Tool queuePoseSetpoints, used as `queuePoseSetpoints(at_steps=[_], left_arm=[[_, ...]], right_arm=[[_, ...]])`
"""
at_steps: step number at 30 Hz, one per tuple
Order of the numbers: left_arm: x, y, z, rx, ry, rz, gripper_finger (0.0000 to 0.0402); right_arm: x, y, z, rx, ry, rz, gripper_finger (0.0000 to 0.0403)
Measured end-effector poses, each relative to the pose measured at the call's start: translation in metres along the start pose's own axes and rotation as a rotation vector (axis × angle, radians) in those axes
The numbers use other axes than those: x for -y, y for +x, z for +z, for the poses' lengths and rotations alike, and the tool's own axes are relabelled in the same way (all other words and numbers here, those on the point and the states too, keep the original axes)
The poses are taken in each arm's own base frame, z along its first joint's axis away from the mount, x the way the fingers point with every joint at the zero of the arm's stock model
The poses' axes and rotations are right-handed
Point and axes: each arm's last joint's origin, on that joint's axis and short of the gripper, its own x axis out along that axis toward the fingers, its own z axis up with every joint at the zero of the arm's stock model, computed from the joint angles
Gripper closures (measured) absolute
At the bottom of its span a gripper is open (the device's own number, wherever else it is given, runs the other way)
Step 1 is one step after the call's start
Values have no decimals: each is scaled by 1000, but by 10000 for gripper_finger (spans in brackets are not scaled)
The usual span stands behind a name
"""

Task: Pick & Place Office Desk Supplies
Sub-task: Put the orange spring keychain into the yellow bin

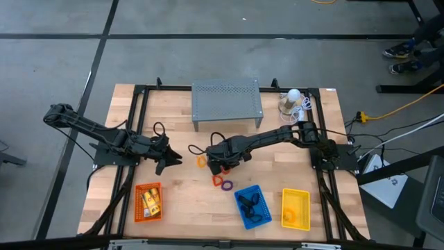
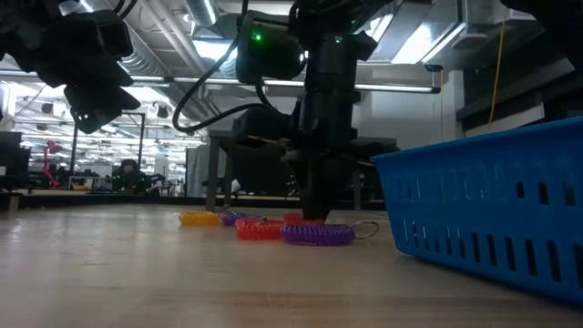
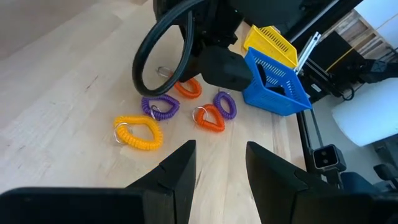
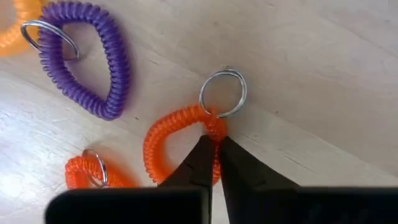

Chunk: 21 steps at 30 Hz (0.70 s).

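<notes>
Several coiled loops with key rings lie on the wooden table (image 1: pixel 173 125): yellow (image 3: pixel 138 132), purple (image 3: pixel 160 107), orange (image 3: pixel 208 118) and purple (image 3: pixel 225 104). My right gripper (image 4: pixel 214 144) points down over the middle of the table and is shut on another orange loop (image 4: pixel 165 137), which has a purple loop (image 4: pixel 93 62) beside it. In the low view its fingers (image 2: pixel 314 205) reach the table behind the loops. My left gripper (image 3: pixel 221 152) hangs open to the left of the loops, with nothing between its fingers. My right gripper pinches the orange loop's coil (image 4: pixel 213 127) between its two fingertips, right beside the metal key ring (image 4: pixel 224 93). The fingers come from above, pointing down. The loop lies flat on the table.
Three baskets stand along the near edge: orange (image 1: pixel 148 202) with yellow packets, blue (image 1: pixel 252 206) with black pieces, and yellow (image 1: pixel 295 208). A grey perforated shelf (image 1: pixel 227 102) and a white bulb (image 1: pixel 294 97) stand at the far side. Bare wood lies between the loops and the baskets.
</notes>
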Motion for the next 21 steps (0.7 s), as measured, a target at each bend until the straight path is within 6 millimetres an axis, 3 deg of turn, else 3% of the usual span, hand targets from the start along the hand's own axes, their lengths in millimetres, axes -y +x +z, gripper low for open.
queuePoseSetpoints(at_steps=[5,8,15,21], left_arm=[[0,0,0,15,0,16,268],[-1,0,1,25,-1,24,268],[-1,0,1,40,-1,40,268],[-1,0,1,30,5,29,268]], right_arm=[[1,-8,2,-2,-18,22,385],[3,-22,2,20,-30,37,396],[18,-93,4,122,-90,103,397],[52,-168,-9,258,-125,86,398]])
